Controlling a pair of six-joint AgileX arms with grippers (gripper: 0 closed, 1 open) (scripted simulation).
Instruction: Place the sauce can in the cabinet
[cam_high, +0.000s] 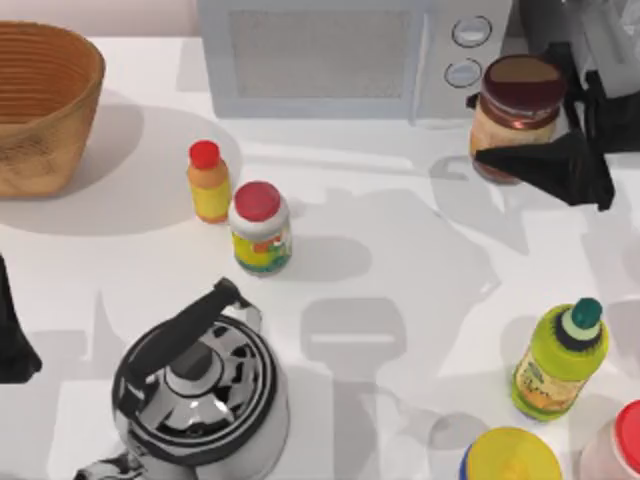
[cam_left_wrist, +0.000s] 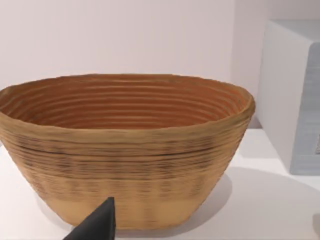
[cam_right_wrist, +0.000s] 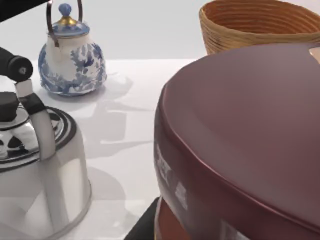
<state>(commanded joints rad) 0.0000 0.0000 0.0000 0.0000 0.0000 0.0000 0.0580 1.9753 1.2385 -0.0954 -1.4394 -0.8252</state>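
Right end effector (cam_high: 525, 135) grasping one sauce can (cam_high: 518, 110); two kettles, one basket (cam_high: 40, 105); left state unclear

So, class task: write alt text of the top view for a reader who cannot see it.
The right gripper holds a brown-lidded sauce can beside a white microwave at the table's back right. A basket, kettle and other jars and bottles stand around the table.

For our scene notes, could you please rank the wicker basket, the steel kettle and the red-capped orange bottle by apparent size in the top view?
1. steel kettle, though the wicker basket is cut off at the edge, so these two are unsure
2. wicker basket
3. red-capped orange bottle
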